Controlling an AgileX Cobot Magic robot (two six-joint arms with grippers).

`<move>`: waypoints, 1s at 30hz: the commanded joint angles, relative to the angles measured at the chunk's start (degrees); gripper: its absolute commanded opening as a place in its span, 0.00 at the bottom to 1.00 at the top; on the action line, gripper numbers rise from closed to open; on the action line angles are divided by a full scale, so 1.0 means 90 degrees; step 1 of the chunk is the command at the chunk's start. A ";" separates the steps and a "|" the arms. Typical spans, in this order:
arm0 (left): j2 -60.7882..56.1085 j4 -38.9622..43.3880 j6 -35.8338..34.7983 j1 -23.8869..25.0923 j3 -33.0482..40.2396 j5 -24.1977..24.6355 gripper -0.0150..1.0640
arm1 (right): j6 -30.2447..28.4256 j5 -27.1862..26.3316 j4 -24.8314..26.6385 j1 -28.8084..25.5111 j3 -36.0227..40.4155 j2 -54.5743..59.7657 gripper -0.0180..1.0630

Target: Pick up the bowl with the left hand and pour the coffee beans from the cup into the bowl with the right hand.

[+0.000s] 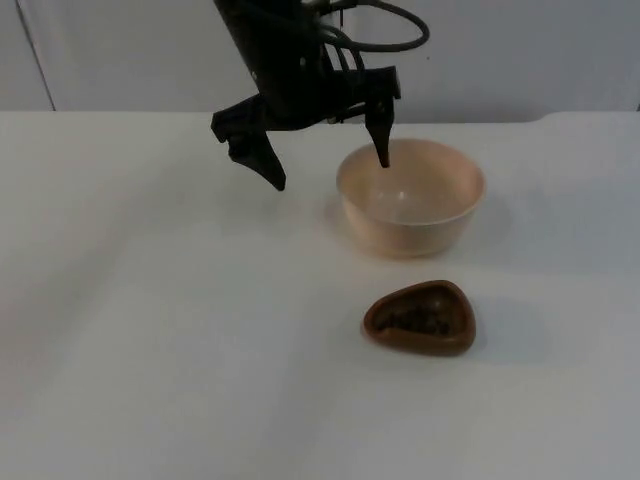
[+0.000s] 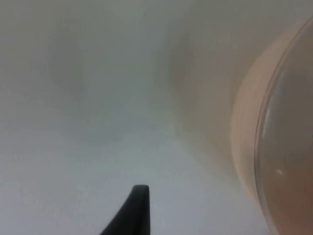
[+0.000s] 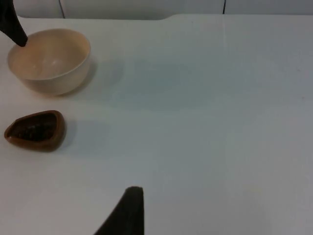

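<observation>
At upper centre of the top view, the left gripper (image 1: 328,158) hangs spread wide, one finger inside the bowl (image 1: 411,197), which looks rigid, light and slick, best pinched at the rim, cup (image 1: 420,318) just below.

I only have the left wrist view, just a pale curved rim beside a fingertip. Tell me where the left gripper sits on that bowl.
Observer: In the top view the left gripper is open, one finger over the bowl near its far rim, the other outside it.
Operator: Is the bowl lifted?
Observer: No, it rests on the table.
Operator: Where's the cup?
Observer: The brown cup with coffee beans stands in front of the bowl, apart from it.
</observation>
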 commanded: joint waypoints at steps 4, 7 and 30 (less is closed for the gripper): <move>0.0160 -0.0181 -0.0079 -0.0032 -0.0056 -0.0398 0.95 | 0.0007 -0.0036 -0.0010 -0.0050 0.0008 -0.0029 0.99; 0.0244 -0.0200 -0.0079 -0.0032 -0.0056 -0.0452 0.95 | 0.0007 -0.0036 -0.0010 -0.0050 0.0008 -0.0029 0.99; 0.0537 -0.0227 -0.0062 -0.0032 -0.0056 -0.0728 0.78 | 0.0007 -0.0036 -0.0010 -0.0050 0.0008 -0.0029 0.99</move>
